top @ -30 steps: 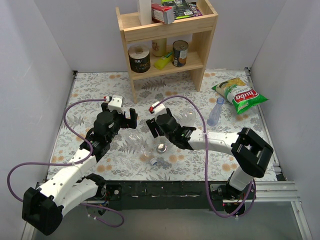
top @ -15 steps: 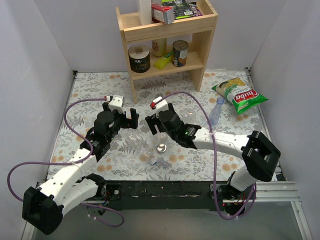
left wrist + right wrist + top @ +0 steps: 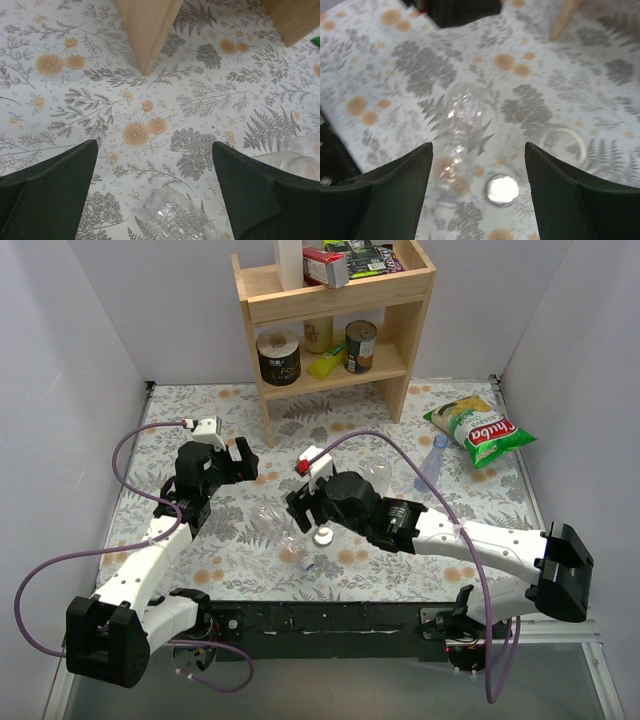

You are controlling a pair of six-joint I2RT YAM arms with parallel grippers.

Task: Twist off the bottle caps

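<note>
Top external: your left gripper [image 3: 243,458] hangs spread and empty near the wooden shelf [image 3: 330,310]. Your right gripper [image 3: 300,512] hovers over a clear bottle [image 3: 272,520] lying on the floral table [image 3: 240,562], with a silver cap [image 3: 323,536] just beside it.

Left wrist: jaws wide, nothing between them, and a wide-mouthed bottle [image 3: 305,160] at the right edge.

Right wrist, blurred: jaws released, straddling the lying bottle, gripping nothing.

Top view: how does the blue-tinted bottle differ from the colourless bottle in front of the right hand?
The blue-tinted bottle is slimmer and bluish; the colourless bottle is clear. The colourless bottle lies ahead of the open right hand; the blue-tinted bottle stands apart from it, beside the snack bag. Only the colourless bottle lies sideways on the table.
</note>
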